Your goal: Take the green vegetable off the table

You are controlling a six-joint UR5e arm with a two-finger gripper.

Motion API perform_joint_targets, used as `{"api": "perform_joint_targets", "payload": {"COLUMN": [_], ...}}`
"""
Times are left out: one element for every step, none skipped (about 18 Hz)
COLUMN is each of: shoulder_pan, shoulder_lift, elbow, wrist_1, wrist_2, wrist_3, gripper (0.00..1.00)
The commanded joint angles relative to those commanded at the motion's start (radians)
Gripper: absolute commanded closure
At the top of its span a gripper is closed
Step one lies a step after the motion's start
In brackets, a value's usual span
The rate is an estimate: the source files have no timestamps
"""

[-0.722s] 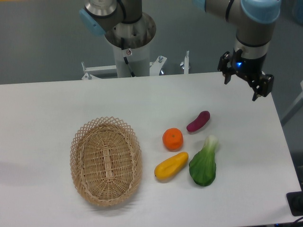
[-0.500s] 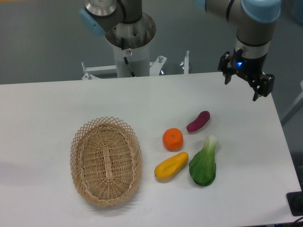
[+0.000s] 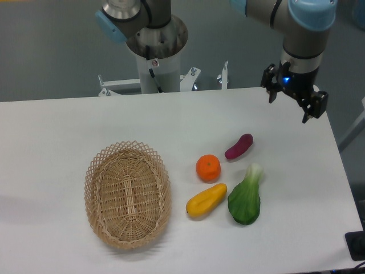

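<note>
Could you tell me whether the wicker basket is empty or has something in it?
Empty: the basket shows only bare weave inside; all four food pieces lie on the table to its right.

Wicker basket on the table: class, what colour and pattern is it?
The basket is light tan with an open lattice rim, seen in the fixed camera view.

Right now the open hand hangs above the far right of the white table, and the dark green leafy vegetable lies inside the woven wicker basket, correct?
Not quite. The fixed camera shows the dark green leafy vegetable lying on the white table, right of the woven wicker basket, beside the yellow elongated vegetable. The hand does hang open above the far right.
</note>
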Motion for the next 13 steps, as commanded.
{"api": "perform_joint_targets", "payload": {"shoulder_pan": [-0.002,-0.011,-0.029,-0.040,-0.044,-0.052,-0.070,-0.086,-0.092,-0.094,-0.094,-0.094,-0.094], "shoulder_lift": [-0.002,-0.005,-0.008,-0.009,-0.014,-0.026,-0.040,-0.055,-0.075,-0.096,-0.119,-0.149,-0.175], "elbow": [-0.002,-0.009,-0.024,-0.038,-0.051,-0.058,-0.066,-0.066,-0.064,-0.064,-0.064,-0.061,-0.060], "wrist_1": [-0.002,0.000,0.002,0.015,0.043,0.075,0.113,0.144,0.170,0.193,0.212,0.234,0.257], "wrist_2": [-0.003,-0.011,-0.008,-0.008,-0.006,-0.008,-0.008,-0.009,-0.009,-0.011,-0.011,-0.011,-0.011], "wrist_3": [-0.021,-0.038,-0.061,-0.089,-0.124,-0.158,-0.195,-0.230,-0.262,-0.275,-0.276,-0.278,-0.275], "gripper": [0.00,0.00,0.00,0.00,0.00,0.00,0.00,0.00,0.00,0.00,0.00,0.00,0.00]}}
